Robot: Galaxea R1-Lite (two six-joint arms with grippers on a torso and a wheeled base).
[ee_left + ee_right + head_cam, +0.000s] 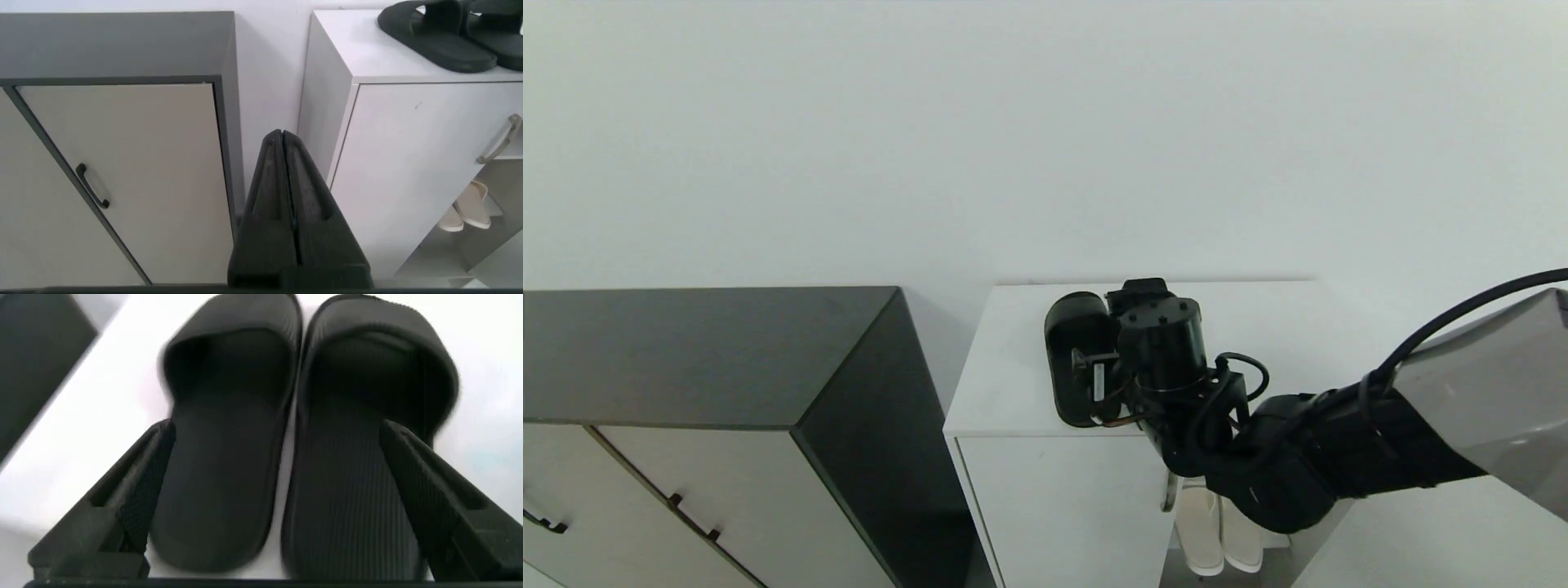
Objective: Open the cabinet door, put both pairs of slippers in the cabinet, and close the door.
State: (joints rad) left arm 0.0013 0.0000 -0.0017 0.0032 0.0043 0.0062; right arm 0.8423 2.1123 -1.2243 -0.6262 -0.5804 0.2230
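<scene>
Right gripper [278, 433], fingers apart, straddles black slippers [221, 457] atop white cabinet [1013, 367]; left gripper [283, 140] pressed together.

A plain white wall [1045, 122] runs unbroken across the back of the room, evenly and softly lit. Against it, on the left of the head view, stands a low, box-shaped sideboard of dark charcoal board [711, 351], its flat top and side panel matt and nearly black. Pale cream flat doors [735, 490] close its front. In the left wrist view, one door carries a slim black bar handle [92, 186], set upright near the door's edge.
</scene>
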